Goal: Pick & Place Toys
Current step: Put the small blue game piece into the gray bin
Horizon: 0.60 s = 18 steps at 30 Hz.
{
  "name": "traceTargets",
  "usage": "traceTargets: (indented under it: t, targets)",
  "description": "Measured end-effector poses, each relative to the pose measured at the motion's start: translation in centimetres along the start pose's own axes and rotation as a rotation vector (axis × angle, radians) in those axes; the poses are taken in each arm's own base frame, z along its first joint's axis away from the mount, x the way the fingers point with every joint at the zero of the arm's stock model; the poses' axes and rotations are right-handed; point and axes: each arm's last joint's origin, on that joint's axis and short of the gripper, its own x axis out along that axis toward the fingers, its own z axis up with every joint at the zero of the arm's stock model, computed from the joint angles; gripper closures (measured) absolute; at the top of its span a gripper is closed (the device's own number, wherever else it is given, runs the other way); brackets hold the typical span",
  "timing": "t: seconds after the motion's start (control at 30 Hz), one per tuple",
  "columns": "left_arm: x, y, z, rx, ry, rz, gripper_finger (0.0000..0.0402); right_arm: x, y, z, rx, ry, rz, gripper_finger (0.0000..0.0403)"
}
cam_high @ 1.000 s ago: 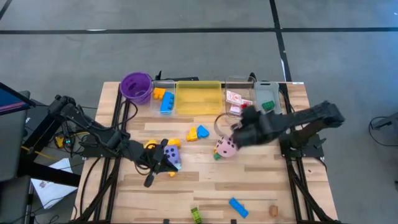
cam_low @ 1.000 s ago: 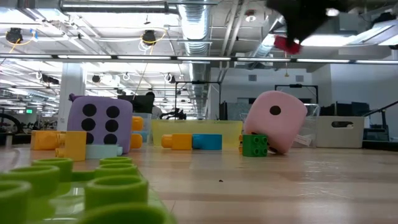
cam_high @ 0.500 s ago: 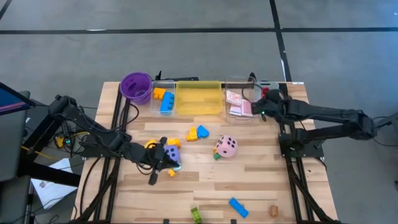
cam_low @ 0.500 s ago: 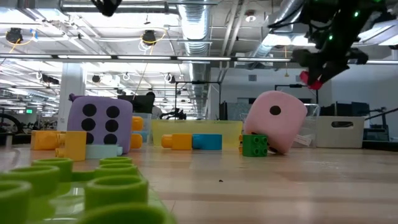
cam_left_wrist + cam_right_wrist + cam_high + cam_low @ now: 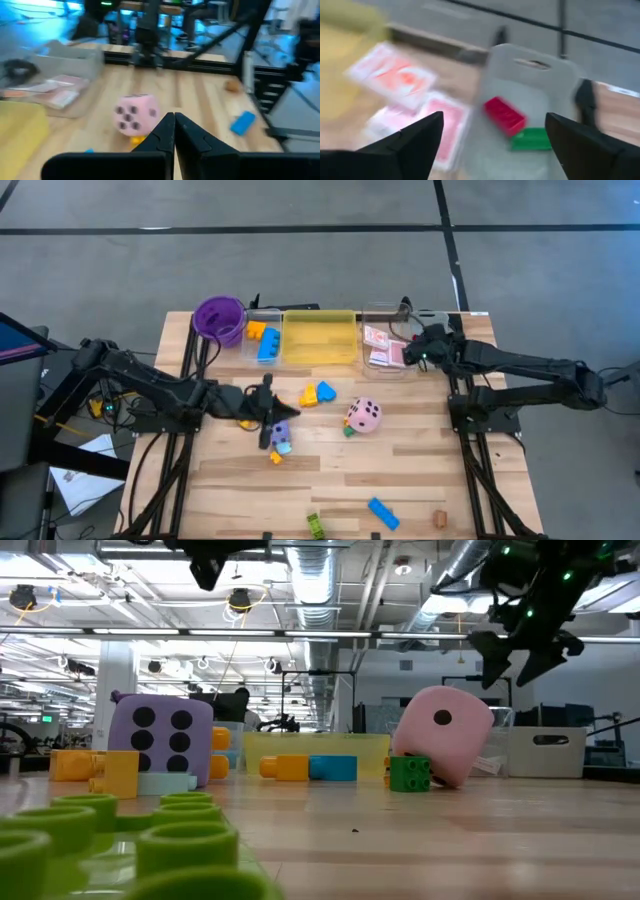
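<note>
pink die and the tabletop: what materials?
Pink die: looks like soft foam or matte plastic; rounded corners, no glare, so uncertain. Tabletop: light wood, probably butcher-block; plank seams and grain show, with a low sheen.

Pink die (image 5: 363, 416) black-dotted, cup (image 5: 219, 318) purple.

Left tool (image 5: 266, 408) shut, mid-table; right tool (image 5: 490, 135) fingers spread, table's far right.

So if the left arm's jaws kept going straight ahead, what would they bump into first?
Probably the pink die. It sits on the table straight ahead of the shut left gripper, with bare wood between them. How low the gripper is travelling is hard to judge, so it might pass over the die.
</note>
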Motion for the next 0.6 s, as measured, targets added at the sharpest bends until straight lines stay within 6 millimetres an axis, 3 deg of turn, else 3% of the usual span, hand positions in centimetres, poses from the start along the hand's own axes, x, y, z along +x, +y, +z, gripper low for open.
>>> traceTargets:
  t: [0.17,0.33,0.47,0.6]
  targets:
    - [0.3,0.9,0.2,0.011,-0.009,0.034,0.0398,-2.9,2.3,-1.6,-0.072,-0.027,0.226,0.0050]
    - [0.9,0.4,0.8,0.014,-0.103,0.014,0.0374,-6.8,4.4,-4.1,-0.059,-0.134,0.421,0.0054]
    - [3.2,-1.1,-0.6,0.021,-0.110,-0.069,0.0340,-9.7,5.3,-6.5,-0.016,-0.265,0.513,0.0056]
    - [6.2,-2.9,-3.4,0.029,-0.104,-0.157,0.0286,-11.5,5.7,-8.8,0.040,-0.357,0.570,0.0056]
